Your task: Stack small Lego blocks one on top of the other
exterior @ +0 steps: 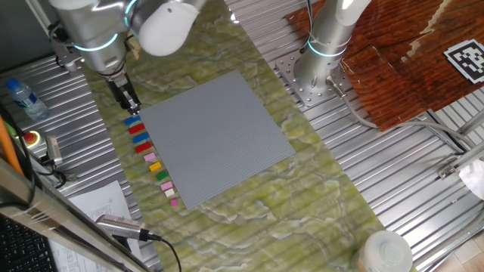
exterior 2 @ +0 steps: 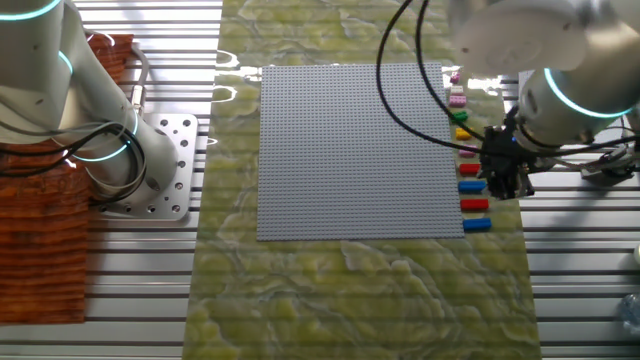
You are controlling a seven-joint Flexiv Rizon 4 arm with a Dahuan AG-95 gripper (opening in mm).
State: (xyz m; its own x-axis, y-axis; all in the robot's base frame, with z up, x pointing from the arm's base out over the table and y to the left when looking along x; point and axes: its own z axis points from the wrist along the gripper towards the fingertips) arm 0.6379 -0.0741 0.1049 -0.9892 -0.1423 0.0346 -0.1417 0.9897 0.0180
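Several small Lego blocks lie in a single row along one edge of the grey baseplate (exterior: 215,136). From the gripper's end the row runs blue (exterior: 133,121), red (exterior: 137,130), blue, red, then pink, yellow (exterior: 154,166), green and more pink. The other fixed view shows the same row from the end blue brick (exterior 2: 478,224) up to a pink brick (exterior 2: 455,75). No brick rests on another. My gripper (exterior: 131,106) (exterior 2: 507,185) hangs just above the blue end of the row and touches nothing. Its dark fingers look close together, but the gap between them does not show.
A green marbled mat (exterior: 302,196) lies under the baseplate. A second arm's base (exterior: 318,68) (exterior 2: 150,170) stands across the plate from the row. A water bottle (exterior: 23,97), a red button (exterior: 32,138), papers and a microphone (exterior: 117,224) lie near the row side.
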